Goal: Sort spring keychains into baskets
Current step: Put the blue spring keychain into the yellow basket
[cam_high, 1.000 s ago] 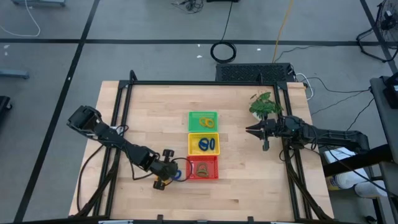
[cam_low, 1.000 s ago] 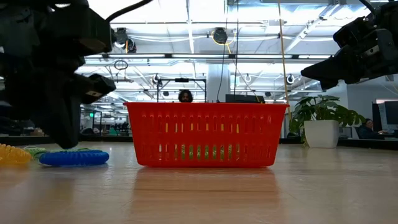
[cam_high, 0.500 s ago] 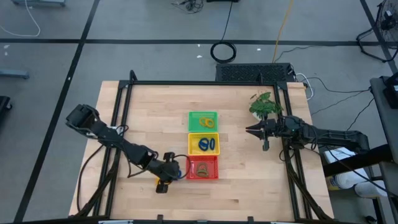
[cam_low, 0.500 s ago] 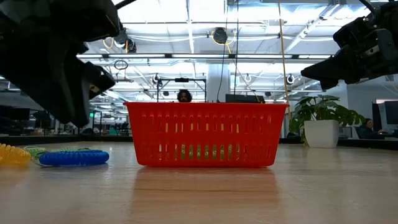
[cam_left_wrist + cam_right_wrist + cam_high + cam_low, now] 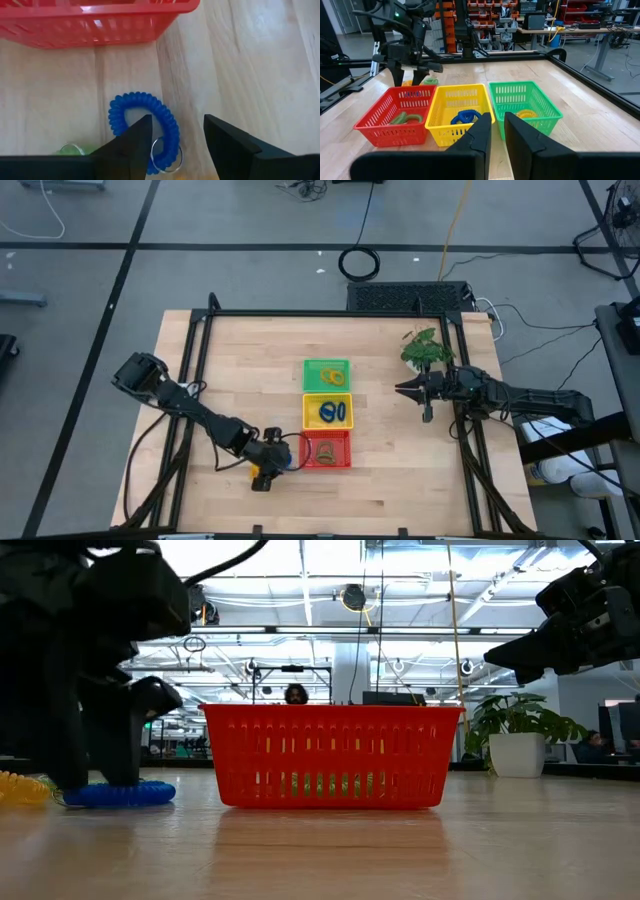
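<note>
Pale wood table from above, bearing three baskets in a column at centre frame: green uppermost, yellow in the middle, red lowest, probably lined up so that each colour has its own bin. Left gripper at lower centre, just left of red, down over a loose blue keychain, apparently to fetch the next piece. Right gripper at right of centre, well apart from the baskets, seemingly waiting. At table height: red filling mid frame; blue at lower left with the left fingers planted either side of it, spread and not clamped; one yellow keychain at the left edge and a hint of green behind it, so about three pieces left outside. Through the left wrist: dark fingers wide apart at the bottom, part of the blue coil and its metal ring between them, placed to close on the coil; red rim along the top. Through the right wrist: fingers drawn close together, nothing between; three baskets in a row, red at left with green coils, one or two, yellow in the middle with blue, count unclear, green at right with two orange-yellow.
</note>
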